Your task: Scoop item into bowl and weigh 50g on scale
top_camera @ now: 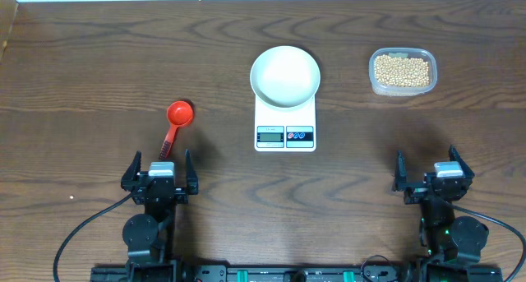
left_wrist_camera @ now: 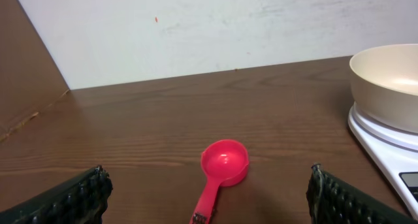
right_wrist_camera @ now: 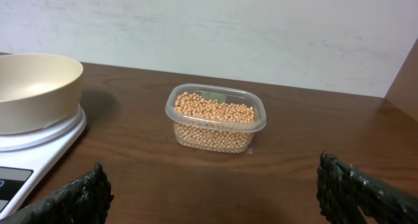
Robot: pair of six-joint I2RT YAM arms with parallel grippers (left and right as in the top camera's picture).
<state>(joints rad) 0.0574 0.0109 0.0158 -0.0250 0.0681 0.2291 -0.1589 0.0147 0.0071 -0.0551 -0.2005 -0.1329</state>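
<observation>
The bowl point(top_camera: 284, 73) sits ready on the scale point(top_camera: 284, 119), red scoop point(top_camera: 174, 122) handle-first before the left gripper point(top_camera: 159, 163) for easy taking — it and the right gripper point(top_camera: 427, 161) both gape empty, beans point(top_camera: 401, 70) untouched

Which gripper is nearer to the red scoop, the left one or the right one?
Left. The left gripper hovers near the red scoop, the handle's end just ahead of and below its open jaws. The right gripper is far off, on the other side of the scale.
</observation>
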